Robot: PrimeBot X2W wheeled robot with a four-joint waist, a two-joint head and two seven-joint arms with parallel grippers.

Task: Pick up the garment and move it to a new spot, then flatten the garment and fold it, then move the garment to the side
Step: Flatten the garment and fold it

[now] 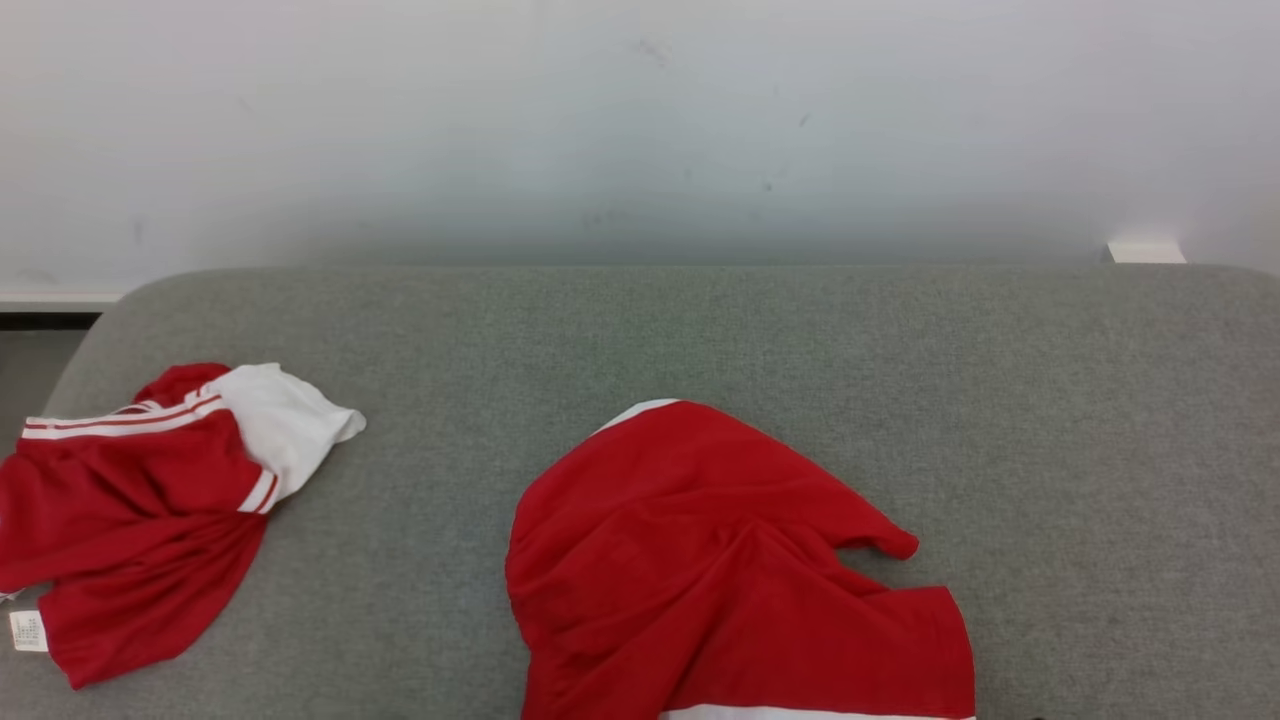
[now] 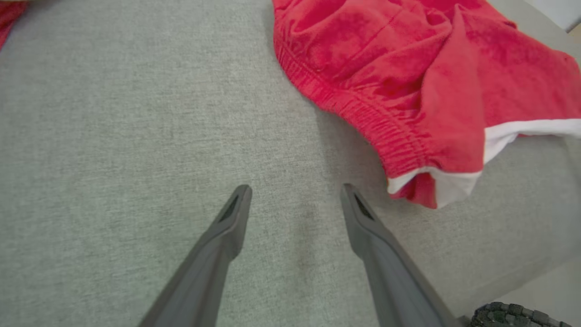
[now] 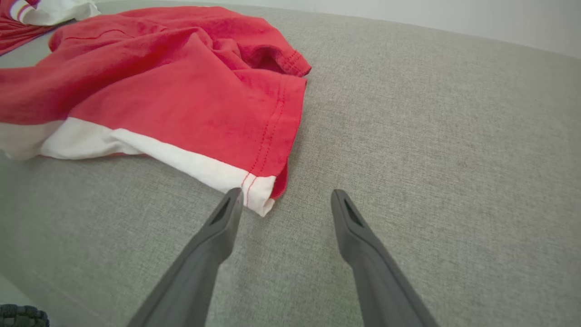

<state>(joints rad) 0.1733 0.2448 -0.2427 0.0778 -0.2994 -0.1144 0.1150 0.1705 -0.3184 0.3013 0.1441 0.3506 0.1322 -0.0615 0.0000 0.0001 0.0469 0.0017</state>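
Garment [image 1: 735, 570] lies on the padded surface [image 1: 700, 330], centre, at the near edge. Second garment [image 1: 130, 520] is on the same surface, far left, well apart. Wall [image 1: 640, 120] behind. Left gripper [image 2: 295, 188] is over bare surface left of the garment. Right gripper [image 3: 283, 193] is at its right side, hem corner just beside one finger.

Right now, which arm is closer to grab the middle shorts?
Right, probably. The right gripper, open, has a fingertip beside the white corner of the shorts; the left gripper, open too, sits a gap away over cushion.
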